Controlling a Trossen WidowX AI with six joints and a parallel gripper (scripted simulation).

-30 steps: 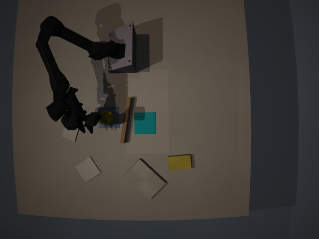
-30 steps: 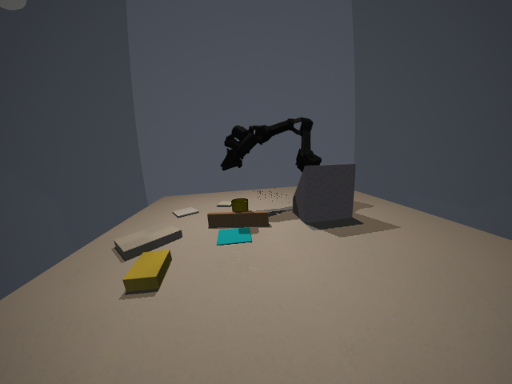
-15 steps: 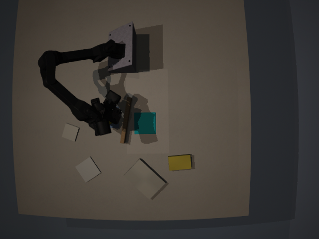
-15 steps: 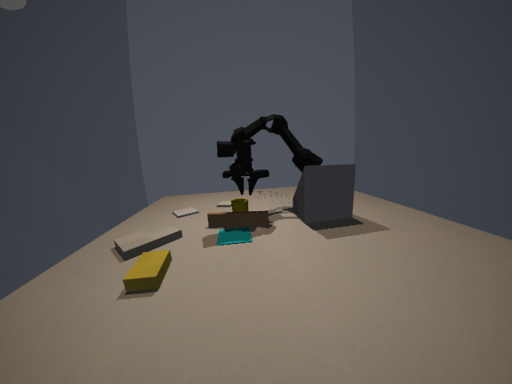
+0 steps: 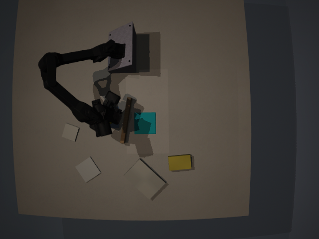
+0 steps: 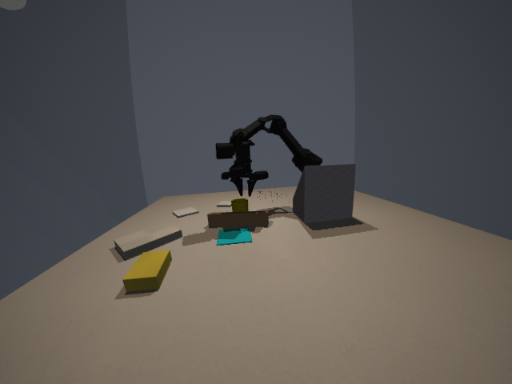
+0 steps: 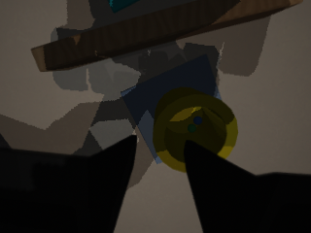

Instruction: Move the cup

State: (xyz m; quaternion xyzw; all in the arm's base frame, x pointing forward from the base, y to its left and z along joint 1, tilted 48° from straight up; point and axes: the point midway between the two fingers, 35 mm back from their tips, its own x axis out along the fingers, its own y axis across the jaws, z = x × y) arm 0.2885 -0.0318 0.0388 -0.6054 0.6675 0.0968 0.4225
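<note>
Top view, tabletop's left half: my gripper (image 5: 117, 122) (image 6: 246, 195) (image 7: 160, 144), part-open and unladen; descending off-centre could tip the marble cup (image 6: 239, 206) (image 7: 165, 133).

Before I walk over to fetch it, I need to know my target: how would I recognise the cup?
Find the wooden bar. Behind it in the exterior view stands the cup, round, yellow and open-topped. Unlike the flat yellow block, it holds small marbles.
</note>
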